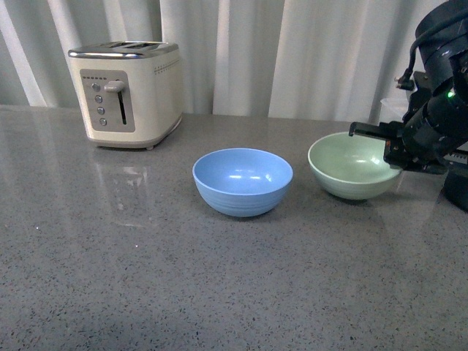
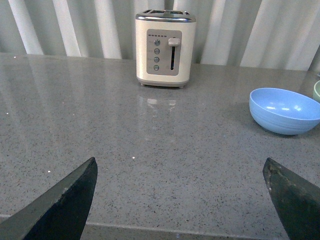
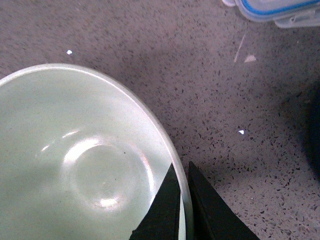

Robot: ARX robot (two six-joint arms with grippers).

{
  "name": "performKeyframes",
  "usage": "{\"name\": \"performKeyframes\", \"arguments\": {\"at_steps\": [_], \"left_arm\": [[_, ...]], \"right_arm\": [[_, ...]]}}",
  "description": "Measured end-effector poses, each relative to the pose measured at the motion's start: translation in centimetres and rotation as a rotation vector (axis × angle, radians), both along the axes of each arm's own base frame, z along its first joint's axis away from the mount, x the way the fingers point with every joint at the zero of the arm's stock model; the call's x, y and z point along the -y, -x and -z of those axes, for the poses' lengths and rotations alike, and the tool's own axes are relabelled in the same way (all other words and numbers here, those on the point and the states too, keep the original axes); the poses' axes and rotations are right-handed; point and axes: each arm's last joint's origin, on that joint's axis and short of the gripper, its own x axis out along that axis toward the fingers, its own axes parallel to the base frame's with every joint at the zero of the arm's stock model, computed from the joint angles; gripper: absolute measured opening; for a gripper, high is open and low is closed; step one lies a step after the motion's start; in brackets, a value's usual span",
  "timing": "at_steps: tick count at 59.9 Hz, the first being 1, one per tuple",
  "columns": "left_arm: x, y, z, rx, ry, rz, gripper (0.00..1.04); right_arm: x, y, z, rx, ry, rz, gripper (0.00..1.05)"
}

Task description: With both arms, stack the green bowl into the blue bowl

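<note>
Right gripper (image 3: 181, 170) jaws pinching green bowl (image 1: 351, 164) rim, frame right; bowl on tabletop (image 1: 146, 278), unstacked. Blue bowl (image 1: 242, 180) centre, empty. Left gripper (image 2: 179, 165) jaws spread.

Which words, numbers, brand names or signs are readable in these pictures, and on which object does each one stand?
None can be read.
Toaster: a row of small marks above its round buttons, too blurred to read.
Blue bowl, green bowl, container lid: no text visible.
</note>
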Motion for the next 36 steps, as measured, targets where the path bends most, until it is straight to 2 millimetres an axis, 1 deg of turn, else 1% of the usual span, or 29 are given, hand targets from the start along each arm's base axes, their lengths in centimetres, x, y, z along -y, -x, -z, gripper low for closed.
{"name": "performKeyframes", "arguments": {"at_steps": [9,14,18,26,30,36], "left_arm": [[0.0,0.0,0.0,0.0,0.0,0.0,0.98],[0.0,0.0,0.0,0.0,0.0,0.0,0.98],[0.0,0.0,0.0,0.0,0.0,0.0,0.98],[0.0,0.0,0.0,0.0,0.0,0.0,0.98],[0.0,0.0,0.0,0.0,0.0,0.0,0.98],[0.0,0.0,0.0,0.0,0.0,0.0,0.98]], "right_arm": [[-1.3,1.3,-3.3,0.097,-0.027,-0.052,0.02],[-2.9,2.1,-5.0,0.176,-0.056,-0.106,0.02],[-4.5,2.6,-5.8,0.231,-0.082,-0.156,0.02],[-7.7,3.4,-5.9,0.256,-0.093,-0.238,0.02],[-9.7,3.6,-5.0,0.248,-0.094,-0.286,0.02],[-11.5,3.7,-3.1,0.206,-0.082,-0.319,0.02]]}}
